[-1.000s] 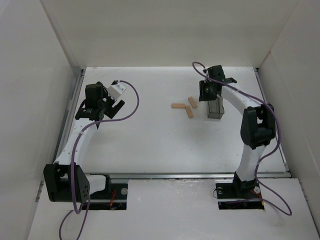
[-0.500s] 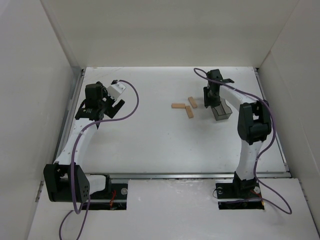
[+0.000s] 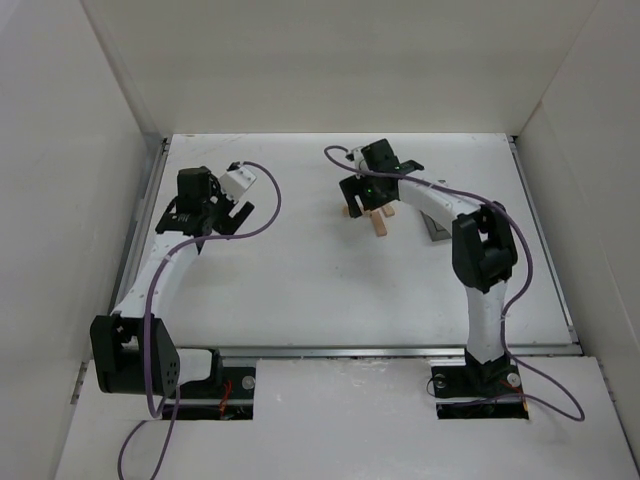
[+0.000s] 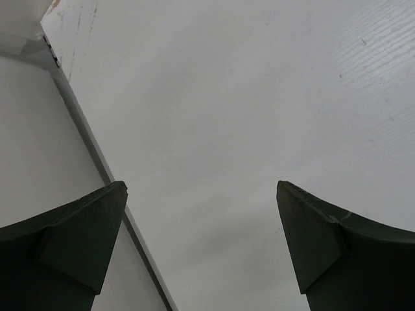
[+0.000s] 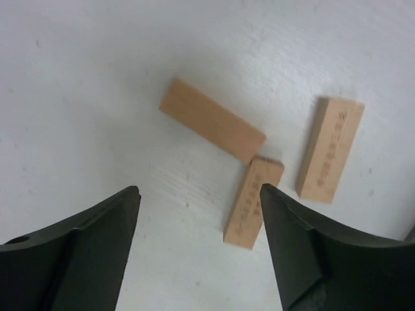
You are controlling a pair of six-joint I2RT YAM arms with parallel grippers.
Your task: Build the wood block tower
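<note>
Nothing's stacked so far. The wood block tower is just three small light-tan wooden blocks point(image 3: 380, 223) lying loose on the white table point(image 3: 300, 290), at about 1 o'clock from the table's middle in the top view.

The right gripper point(image 5: 198, 191) hangs right over them, fingers spread and nothing between them. From its wrist cam:
- The thin flat tan plank point(image 5: 213, 128) lies slantwise at 12 o'clock from the gap.
- The short lettered tan block point(image 5: 253, 202) is at 3 o'clock, just beside the right-hand finger. Its top end touches the plank's corner, or near enough that I can't tell.
- The second lettered tan block point(image 5: 331, 149) sits alone at 2 o'clock.

All three lie flat, none upright.

My guess on handling: stiff bare wood, not fragile and with decent friction, but so light that a nudge will make them skid or topple. I'd pinch a lettered block across its narrow width at mid-length so it doesn't pivot when stood on end. The plank I'd take by its long edges, dead centre. With those two touching, grabbing one probably shifts the other.

The left gripper point(image 4: 201, 188) is over at 10 o'clock above bare table, fingers wide apart and holding nothing. A translucent dark grey plastic container point(image 3: 437, 231) peeks out behind the right arm, at 3 o'clock from the blocks.
</note>
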